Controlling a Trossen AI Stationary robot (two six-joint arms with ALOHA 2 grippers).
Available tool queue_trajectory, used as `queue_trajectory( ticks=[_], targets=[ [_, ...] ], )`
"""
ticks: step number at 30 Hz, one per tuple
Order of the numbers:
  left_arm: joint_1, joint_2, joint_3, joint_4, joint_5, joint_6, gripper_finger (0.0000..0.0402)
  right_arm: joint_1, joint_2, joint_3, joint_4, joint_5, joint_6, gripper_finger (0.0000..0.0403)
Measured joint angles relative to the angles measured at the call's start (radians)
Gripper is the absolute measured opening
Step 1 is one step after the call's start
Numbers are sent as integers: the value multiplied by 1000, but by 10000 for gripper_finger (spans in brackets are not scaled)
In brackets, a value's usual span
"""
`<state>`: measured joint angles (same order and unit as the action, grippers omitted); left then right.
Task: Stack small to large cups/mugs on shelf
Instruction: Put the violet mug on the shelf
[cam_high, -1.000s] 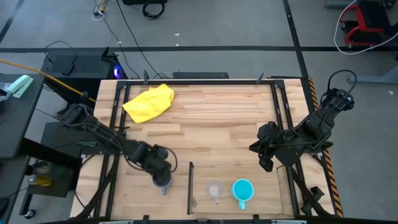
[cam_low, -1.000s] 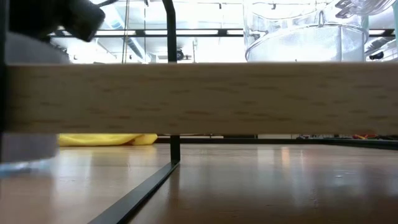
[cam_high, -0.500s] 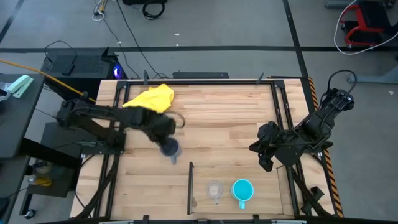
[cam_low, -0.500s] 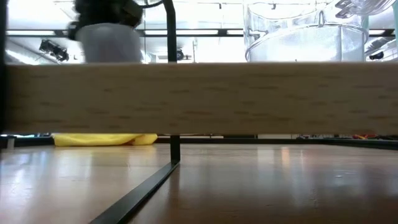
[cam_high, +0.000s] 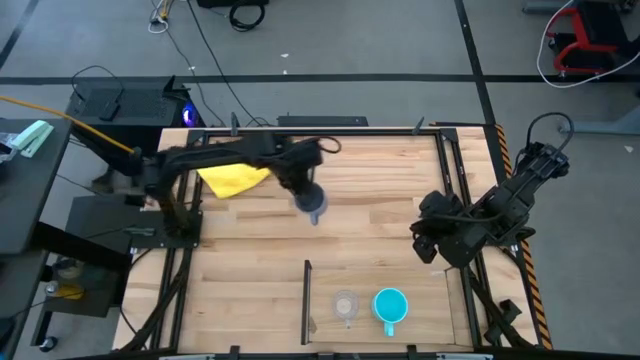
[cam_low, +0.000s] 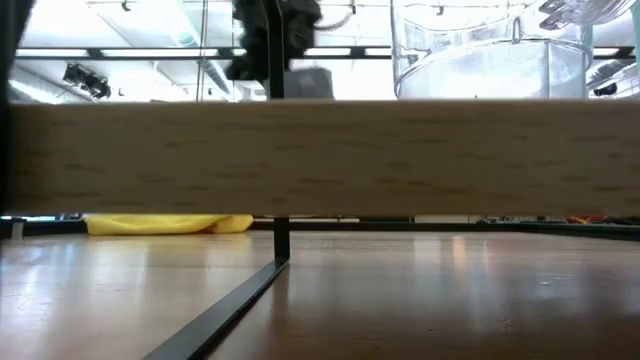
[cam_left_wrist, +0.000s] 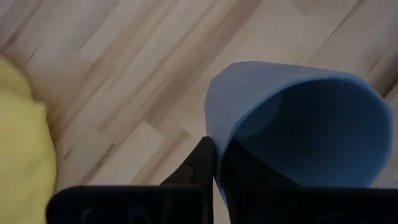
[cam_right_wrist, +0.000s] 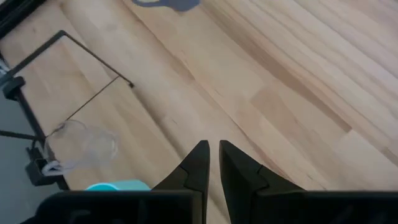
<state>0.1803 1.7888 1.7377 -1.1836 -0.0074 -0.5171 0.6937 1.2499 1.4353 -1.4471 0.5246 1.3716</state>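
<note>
The left gripper (cam_high: 312, 203) has swung from the table's seven o'clock edge up toward the middle, carrying the grey-blue mug (cam_high: 314, 206) with it. Its fingers are pinched on the mug's rim (cam_left_wrist: 214, 163), and the mug hangs above the wooden table (cam_high: 370, 180), at three o'clock from the yellow cloth (cam_high: 232, 174). The clear plastic cup (cam_high: 346, 304) and the cyan mug (cam_high: 390, 306) stand side by side on the shelf (cam_high: 420, 290) at six o'clock. The right gripper (cam_high: 425, 240) waits at three o'clock, its fingers almost touching and holding nothing.
</note>
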Motion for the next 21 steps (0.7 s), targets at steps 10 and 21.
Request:
queue_trajectory(
  ticks=[10,21],
  targets=[
    [3,332,378,-34,116,118,19,-6,0,-92,-6,-73,86,42],
    [-39,548,618,-148,117,117,19,-6,1,-220,-4,-146,255,42]
  ],
)
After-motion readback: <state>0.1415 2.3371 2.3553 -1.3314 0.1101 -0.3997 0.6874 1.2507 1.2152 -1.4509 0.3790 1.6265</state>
